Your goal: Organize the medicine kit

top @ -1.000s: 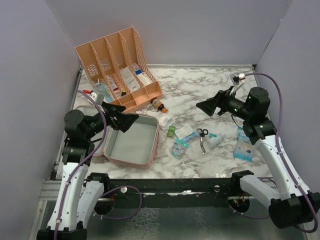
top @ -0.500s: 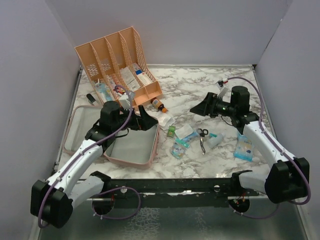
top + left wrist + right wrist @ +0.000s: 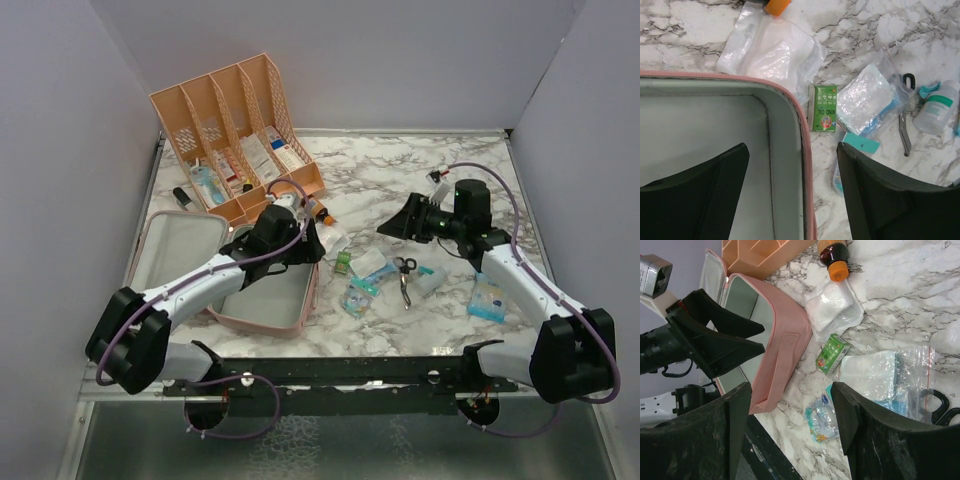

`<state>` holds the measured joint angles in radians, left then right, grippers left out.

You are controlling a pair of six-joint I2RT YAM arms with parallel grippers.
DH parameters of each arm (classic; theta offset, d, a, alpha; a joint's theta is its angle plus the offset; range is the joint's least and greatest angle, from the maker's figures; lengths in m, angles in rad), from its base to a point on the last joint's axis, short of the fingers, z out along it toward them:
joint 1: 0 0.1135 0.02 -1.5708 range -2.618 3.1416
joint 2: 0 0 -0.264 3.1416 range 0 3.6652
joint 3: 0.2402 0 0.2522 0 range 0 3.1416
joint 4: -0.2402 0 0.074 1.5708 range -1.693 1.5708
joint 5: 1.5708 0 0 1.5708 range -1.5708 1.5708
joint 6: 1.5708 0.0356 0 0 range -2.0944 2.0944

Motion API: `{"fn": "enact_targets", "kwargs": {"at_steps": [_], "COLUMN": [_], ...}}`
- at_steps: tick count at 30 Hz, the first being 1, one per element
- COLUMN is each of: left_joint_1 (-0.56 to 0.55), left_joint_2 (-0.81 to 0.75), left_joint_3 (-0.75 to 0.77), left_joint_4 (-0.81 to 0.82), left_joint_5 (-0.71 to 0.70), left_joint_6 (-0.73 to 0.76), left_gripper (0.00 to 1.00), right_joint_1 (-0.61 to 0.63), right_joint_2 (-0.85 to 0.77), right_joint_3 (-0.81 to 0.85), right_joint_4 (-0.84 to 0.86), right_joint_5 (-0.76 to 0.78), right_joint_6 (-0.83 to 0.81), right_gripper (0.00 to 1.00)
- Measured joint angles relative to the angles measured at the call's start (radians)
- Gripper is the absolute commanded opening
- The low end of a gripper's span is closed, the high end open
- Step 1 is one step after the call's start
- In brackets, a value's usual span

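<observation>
Top external view: I see the medicine kit (image 3: 265, 322) lying open at lower left of centre, its lid flat to the left and its grey-green lining up. My left gripper (image 3: 303, 246) hangs over its upper right corner, jaws spread, nothing in them. A small green box (image 3: 343, 262) lies just right of the kit's wall. Right of centre, my right gripper (image 3: 393, 222) hovers over the marble table (image 3: 400, 160), jaws apart, empty.

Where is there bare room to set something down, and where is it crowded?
Bare marble: at the back, between the peach organizer and the right wall; along the near edge below the scissors. The medicine kit looks empty inside. Crowded between kit and blue packet.
</observation>
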<state>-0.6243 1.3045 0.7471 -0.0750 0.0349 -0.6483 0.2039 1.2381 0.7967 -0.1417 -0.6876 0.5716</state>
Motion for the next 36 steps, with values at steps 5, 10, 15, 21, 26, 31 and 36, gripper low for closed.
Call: {"fn": "enact_targets", "kwargs": {"at_steps": [5, 10, 15, 21, 26, 31, 36], "left_joint_1": [-0.008, -0.013, -0.013, -0.018, -0.033, -0.058, -0.105], "left_joint_2": [0.071, 0.122, 0.146, 0.163, 0.169, 0.167, 0.158], "left_joint_3": [0.043, 0.086, 0.108, 0.112, 0.13, 0.134, 0.134], "left_joint_4": [0.006, 0.0, -0.016, -0.036, -0.063, -0.08, -0.108], "left_joint_5": [-0.006, -0.004, 0.019, 0.055, 0.066, 0.044, 0.014], "left_joint_6": [0.059, 0.158, 0.253, 0.347, 0.393, 0.425, 0.479], "left_gripper": [0.62, 0.48, 0.41, 0.22, 0.12, 0.09, 0.07], "right_joint_1": [0.0, 0.0, 0.002, 0.013, 0.023, 0.047, 0.074], "right_joint_2": [0.0, 0.0, 0.01, 0.049, 0.072, 0.101, 0.128], "right_joint_3": [-0.008, -0.015, -0.015, -0.015, -0.014, -0.004, 0.01], "right_joint_4": [0.002, 0.007, 0.006, 0.004, 0.004, -0.003, -0.007], "right_joint_5": [0.006, 0.01, 0.024, 0.037, 0.044, 0.061, 0.078], "right_joint_6": [0.0, 0.0, -0.003, -0.011, -0.012, -0.02, -0.02], "right_gripper": [0.66, 0.66, 0.65, 0.65, 0.64, 0.64, 0.63]}}
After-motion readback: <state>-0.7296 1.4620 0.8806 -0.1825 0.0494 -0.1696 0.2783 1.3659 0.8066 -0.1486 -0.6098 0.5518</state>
